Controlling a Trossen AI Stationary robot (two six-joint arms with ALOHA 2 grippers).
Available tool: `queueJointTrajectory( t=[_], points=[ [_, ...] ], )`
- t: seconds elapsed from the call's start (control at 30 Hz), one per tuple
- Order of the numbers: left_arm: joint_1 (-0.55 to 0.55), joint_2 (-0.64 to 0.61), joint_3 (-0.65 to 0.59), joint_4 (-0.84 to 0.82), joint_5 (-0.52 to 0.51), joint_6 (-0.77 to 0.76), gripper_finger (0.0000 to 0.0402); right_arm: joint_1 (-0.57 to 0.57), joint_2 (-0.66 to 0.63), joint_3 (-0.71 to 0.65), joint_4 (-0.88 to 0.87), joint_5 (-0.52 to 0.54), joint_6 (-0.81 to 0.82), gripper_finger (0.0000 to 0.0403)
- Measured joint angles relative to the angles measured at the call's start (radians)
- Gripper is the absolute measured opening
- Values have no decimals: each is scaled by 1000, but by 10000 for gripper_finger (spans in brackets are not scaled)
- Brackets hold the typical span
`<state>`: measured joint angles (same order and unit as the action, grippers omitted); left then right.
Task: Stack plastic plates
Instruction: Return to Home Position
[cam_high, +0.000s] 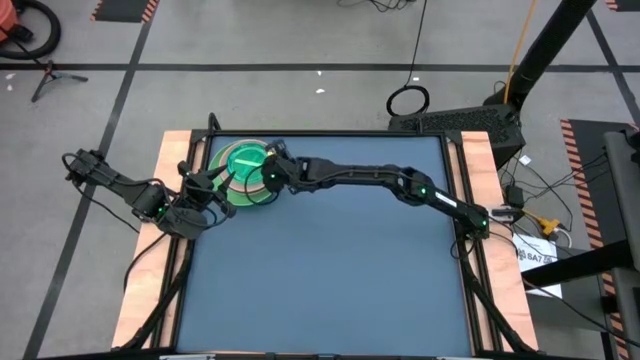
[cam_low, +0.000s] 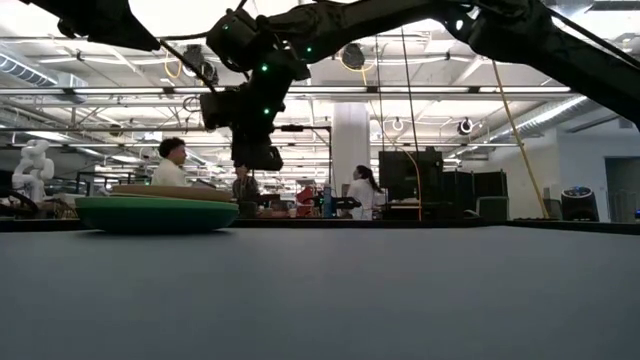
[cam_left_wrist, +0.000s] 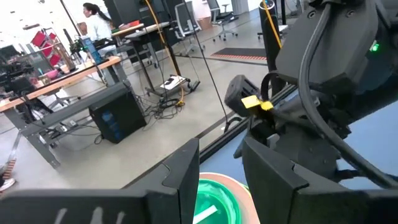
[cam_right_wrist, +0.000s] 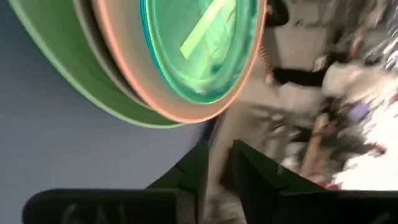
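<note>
Plates (cam_high: 243, 160) stacked, green topmost | left pincer (cam_left_wrist: 221, 152) spread, empty | right pincer (cam_right_wrist: 219, 152) slightly parted, empty

floor (cam_high: 300, 40): grey, black tape lines | pillar (cam_low: 351, 140): white | desks (cam_left_wrist: 74, 71): people (cam_low: 170, 160) nearby | ceiling: strip lights (cam_low: 100, 92)

White tag (cam_high: 537, 255) right of the table (cam_high: 330, 270) reads "8A7"; rest illegible.
</note>
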<state>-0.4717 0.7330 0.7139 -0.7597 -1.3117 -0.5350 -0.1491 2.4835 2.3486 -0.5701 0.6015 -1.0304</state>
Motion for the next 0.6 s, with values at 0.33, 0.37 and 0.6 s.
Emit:
queueJointTrajectory(
  t=[0.33,0.37,0.6],
  points=[
    [-2,0,0,-14,15,-26,129,-1,-105,-1,-252,-366,421,14],
    [-2,0,0,-21,31,-33,129,-2,-112,-1,-271,-402,436,7],
    [-1,0,0,-60,119,-79,129,19,-137,-1,-388,-580,497,2]
  ],
)
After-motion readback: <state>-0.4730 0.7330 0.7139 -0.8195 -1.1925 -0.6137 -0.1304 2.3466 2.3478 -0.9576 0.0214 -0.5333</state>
